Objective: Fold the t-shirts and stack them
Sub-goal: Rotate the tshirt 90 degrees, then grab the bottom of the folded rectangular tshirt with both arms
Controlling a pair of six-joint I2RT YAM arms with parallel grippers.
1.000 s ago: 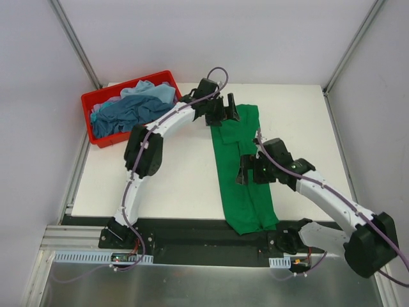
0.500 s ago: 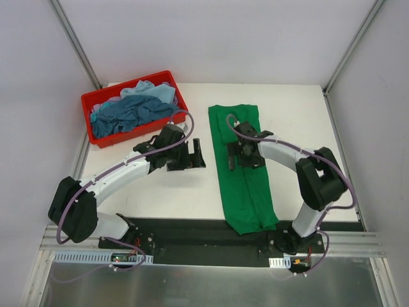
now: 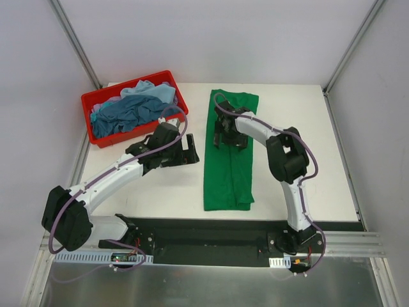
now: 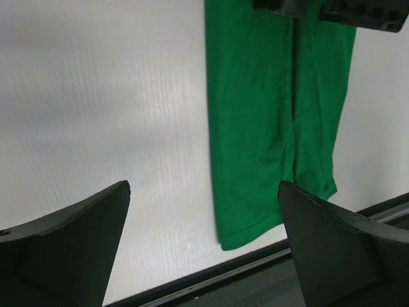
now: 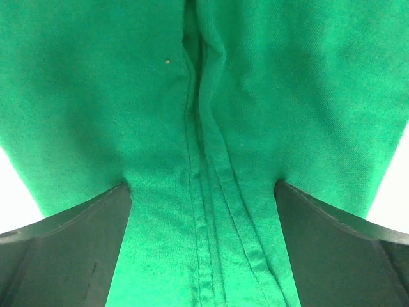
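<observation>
So here's where we're at: the green t-shirt (image 3: 227,179) lies mid-worktop (image 3: 166,185) as a long narrow strip running 12 to 6. Both sides are tucked in to a centre seam, so we reckon the crosswise fold comes next. Our right hand (image 3: 225,135) sits low over its 12 o'clock half, jaws wide, gripping nothing. Our left hand (image 3: 190,152) hangs at 9 o'clock of the strip, equally wide and empty, probably staying clear. The teal-blue shirt (image 3: 128,115) and the pale blue shirt (image 3: 153,91) wait crumpled in the red bin (image 3: 89,102) at 10 o'clock.
</observation>
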